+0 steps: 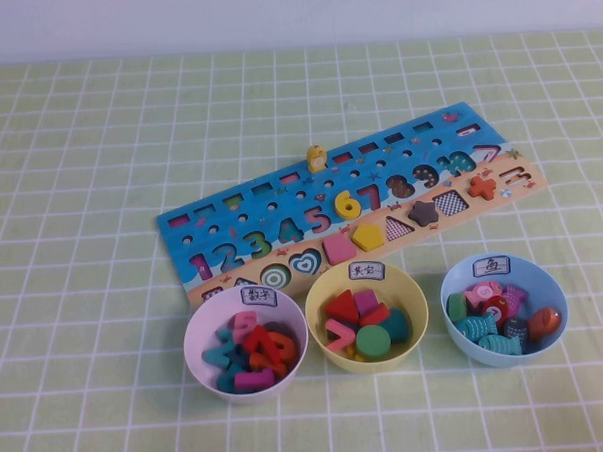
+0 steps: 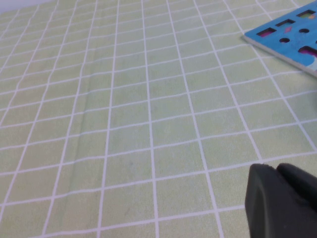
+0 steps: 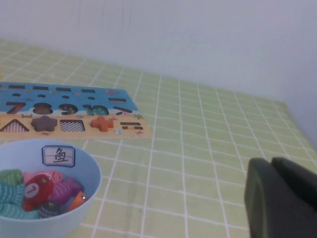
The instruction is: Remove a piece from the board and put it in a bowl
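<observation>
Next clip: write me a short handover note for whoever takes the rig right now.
Left hand: parked over bare cloth beside the board's end, holding nothing.
Right hand: shut, empty, moving beside the light blue plastic bowl.
Small yellow wooden digit 6 sits in the long blue-and-tan wooden puzzle board.
Pale lilac plastic bowl stands in front.
Done: nothing.
Left: lift the 6, drop it in the lilac bowl.

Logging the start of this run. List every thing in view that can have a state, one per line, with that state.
yellow 6: seated in the board, untouched
board: flat on the cloth, most digits out of their slots
lilac bowl: upright, holding digit pieces
yellow bowl: upright, holding shape pieces
blue bowl: upright, holding fish pieces
left gripper: over bare cloth beside the board's corner
right gripper: shut, empty, beside the blue bowl
</observation>
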